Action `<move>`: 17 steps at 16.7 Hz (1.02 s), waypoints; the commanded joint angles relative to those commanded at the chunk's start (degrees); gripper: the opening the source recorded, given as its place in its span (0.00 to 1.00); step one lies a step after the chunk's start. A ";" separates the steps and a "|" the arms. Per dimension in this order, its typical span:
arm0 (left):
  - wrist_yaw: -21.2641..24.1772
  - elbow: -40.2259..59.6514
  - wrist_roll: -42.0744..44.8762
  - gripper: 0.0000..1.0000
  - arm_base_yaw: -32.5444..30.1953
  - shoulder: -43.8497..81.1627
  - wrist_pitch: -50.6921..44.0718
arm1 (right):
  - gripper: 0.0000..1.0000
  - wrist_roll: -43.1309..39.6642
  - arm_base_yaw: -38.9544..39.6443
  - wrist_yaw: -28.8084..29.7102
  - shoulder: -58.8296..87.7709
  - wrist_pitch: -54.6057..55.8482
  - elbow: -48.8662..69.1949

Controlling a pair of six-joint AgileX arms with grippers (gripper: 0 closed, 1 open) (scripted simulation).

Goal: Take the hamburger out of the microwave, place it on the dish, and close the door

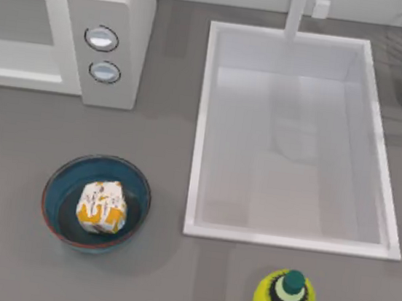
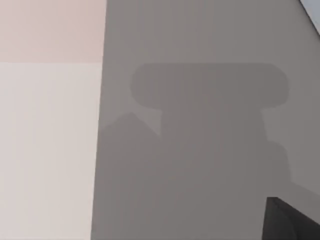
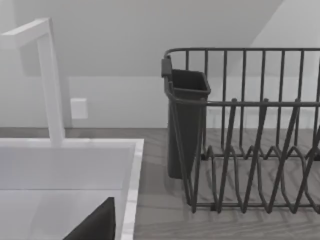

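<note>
Seeing the hamburger (image 1: pixel 102 207) lying inside the dish (image 1: pixel 62 177) at the near left of the table, wrapped in white paper with orange-yellow patches and dark print. Noting the door (image 1: pixel 21 33) standing open on the microwave (image 1: pixel 130 10) at the far left. Catching a dark edge of the right gripper (image 3: pixel 95 225) by the sink (image 1: pixel 204 121) and dish rack (image 3: pixel 250 150), well apart from the hamburger, and of the left gripper (image 2: pixel 295 222) over bare table; not managing to tell whether either is open or closed.

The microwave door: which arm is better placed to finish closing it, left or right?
Probably left. The microwave stands at the table's far left, with its door there too. The hamburger already lies in the dish. The right wrist view faces the dish rack.
</note>
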 joint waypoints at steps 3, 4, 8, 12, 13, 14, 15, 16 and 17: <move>-1.28 -5.44 -2.95 0.00 -2.63 -4.80 2.98 | 1.00 0.00 0.00 0.00 0.00 0.00 0.00; -1.44 -6.03 -3.33 0.00 -2.97 -5.35 3.36 | 1.00 0.00 0.00 0.00 0.00 0.00 0.00; -1.22 -6.10 -3.33 0.00 -2.67 -5.17 3.22 | 1.00 0.00 0.00 0.00 0.00 0.00 0.00; -3.94 -10.14 -7.41 0.00 -6.82 -9.44 4.83 | 1.00 0.00 0.00 0.00 0.00 0.00 0.00; -5.23 -12.27 -9.62 0.00 -9.25 -11.97 5.59 | 1.00 0.00 0.00 0.00 0.00 0.00 0.00; -6.61 -14.60 -12.09 0.00 -12.08 -15.01 6.42 | 1.00 0.00 0.00 0.00 0.00 0.00 0.00; -8.01 -17.01 -14.60 0.00 -14.84 -17.82 7.26 | 1.00 0.00 0.00 0.00 0.00 0.00 0.00; -9.31 -19.16 -16.78 0.00 -17.07 -20.07 8.05 | 1.00 0.00 0.00 0.00 0.00 0.00 0.00; -10.39 -20.74 -18.37 0.00 -18.68 -21.70 8.71 | 1.00 0.00 0.00 0.00 0.00 0.00 0.00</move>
